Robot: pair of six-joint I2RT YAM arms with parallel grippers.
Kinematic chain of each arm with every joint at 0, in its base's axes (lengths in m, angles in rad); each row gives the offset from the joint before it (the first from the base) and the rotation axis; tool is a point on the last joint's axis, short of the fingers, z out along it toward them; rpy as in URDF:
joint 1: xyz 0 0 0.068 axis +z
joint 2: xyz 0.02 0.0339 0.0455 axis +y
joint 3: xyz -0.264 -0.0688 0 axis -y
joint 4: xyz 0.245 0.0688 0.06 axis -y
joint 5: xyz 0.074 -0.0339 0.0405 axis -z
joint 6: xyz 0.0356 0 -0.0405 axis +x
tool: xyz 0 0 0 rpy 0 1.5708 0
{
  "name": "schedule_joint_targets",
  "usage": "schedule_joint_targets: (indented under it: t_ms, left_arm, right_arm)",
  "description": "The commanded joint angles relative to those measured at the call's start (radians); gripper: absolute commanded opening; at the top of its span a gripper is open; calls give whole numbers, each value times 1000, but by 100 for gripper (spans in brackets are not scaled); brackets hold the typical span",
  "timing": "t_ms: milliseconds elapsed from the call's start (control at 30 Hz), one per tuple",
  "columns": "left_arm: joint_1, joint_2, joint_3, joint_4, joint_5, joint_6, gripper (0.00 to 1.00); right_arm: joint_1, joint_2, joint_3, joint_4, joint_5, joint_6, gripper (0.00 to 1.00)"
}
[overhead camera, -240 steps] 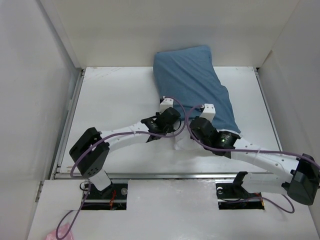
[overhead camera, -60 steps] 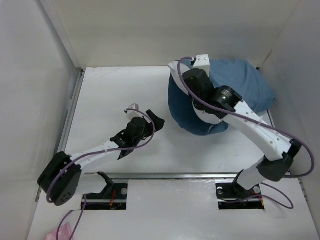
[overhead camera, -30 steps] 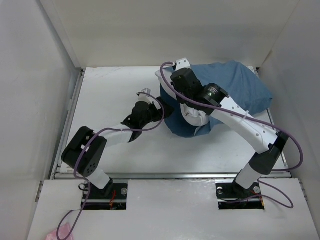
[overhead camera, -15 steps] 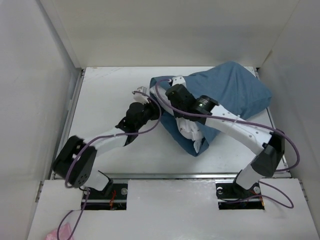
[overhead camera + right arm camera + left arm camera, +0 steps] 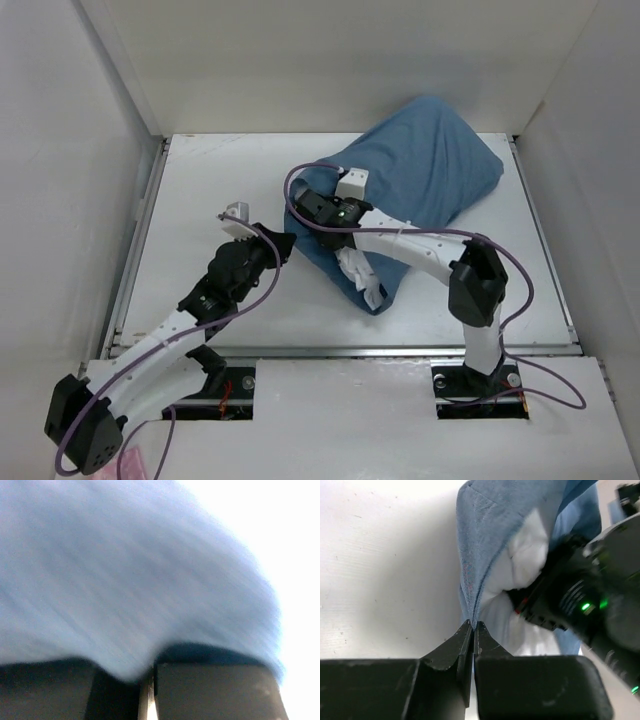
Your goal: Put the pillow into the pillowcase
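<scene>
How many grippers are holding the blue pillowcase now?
2. The left gripper pinches the hem of the pillowcase at the near-left of its opening; the right gripper is shut on the cloth just beyond the exposed pillow.

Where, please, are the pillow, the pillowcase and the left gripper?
pillow (image 5: pixel 356 268), top view, white end poking from the pillowcase's mouth
pillowcase (image 5: pixel 425 165), top view, middle of its filled blue bulk
left gripper (image 5: pixel 471 626), left wrist view, the jaws' tips

Loads of room over the bare white tabletop (image 5: pixel 200 190) from 9 to 11 o'clock, a gripper could pass there fine. 12 to 2 is hogged by the lumpy medium-blue cloth pillowcase (image 5: pixel 430 170), and the white-and-black right arm (image 5: pixel 410 243) lies across its mouth at centre.
</scene>
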Motion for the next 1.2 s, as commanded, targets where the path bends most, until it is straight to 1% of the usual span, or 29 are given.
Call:
schedule_joint_targets:
  t_ms: [0,100,167,233,333,433,500,567,600,633,667,700,733,767,800,833,867,900,933,967,1033,1133,1167]
  left_arm:
    - [-6,-106,-21,88,-13,-74,0]
    - [-15,-138,-21,70,26,-86,0]
    - [-15,-170,-11,55,14,-86,0]
    - [-24,-215,25,-20,4,-86,0]
    - [-24,-271,64,-144,-9,-75,0]
    - [-24,-327,74,-204,-32,-75,0]
    - [-24,-340,74,-257,-65,-84,0]
    - [-24,-351,74,-280,-84,-95,0]
    - [-24,-351,74,-280,-99,-95,0]
    - [-24,-351,74,-280,-99,-95,0]
    - [-24,-351,74,-280,-108,-95,0]
    - [-24,-335,65,-257,-108,-95,0]
    - [-24,-322,65,-246,-122,-86,0]
    - [-24,-310,65,-231,-122,-86,0]
    - [-24,-281,55,-196,-122,-74,0]
    - [-24,-267,55,-174,-122,-74,0]
    - [-24,-255,55,-151,-113,-62,0]
    - [-24,-227,45,-130,-113,-61,0]
    - [-24,-213,35,-78,-113,-52,0]
    - [-24,-184,35,-56,-113,-52,0]
    - [-24,-155,35,4,-113,-43,0]
    - [-24,-103,35,26,-151,-34,0]
    - [-24,-92,35,35,-165,-34,0]
  right_arm:
    - [-64,-33,73,-39,198,78,0]
    - [-64,-79,-14,27,275,54,0]
    - [-78,-79,-25,85,275,54,0]
    - [-102,-67,-43,147,253,54,0]
    - [-130,-43,-31,171,212,54,0]
    - [-130,-15,-8,161,174,54,0]
    - [-130,-15,-8,173,134,41,16]
    - [-115,-15,-28,187,63,5,23]
    - [-104,-24,-28,226,37,-81,27]
    - [-90,-33,-42,246,16,-120,30]
    - [-57,-45,-66,275,-44,-178,34]
    - [-38,-76,-80,368,-105,-273,41]
    - [-21,-93,-89,400,-168,-418,48]
    - [9,-111,-98,424,-322,-484,57]
    - [20,-140,-99,434,-395,-527,63]
    - [30,-156,-99,450,-468,-592,72]
    - [30,-170,-99,451,-548,-625,84]
    - [39,-186,-99,463,-692,-644,89]
    - [39,-212,-109,472,-758,-679,100]
    - [39,-225,-109,483,-844,-679,100]
    - [39,-246,-109,483,-903,-711,100]
    - [62,-280,-80,422,-949,-777,100]
    - [71,-318,-71,402,-949,-805,100]
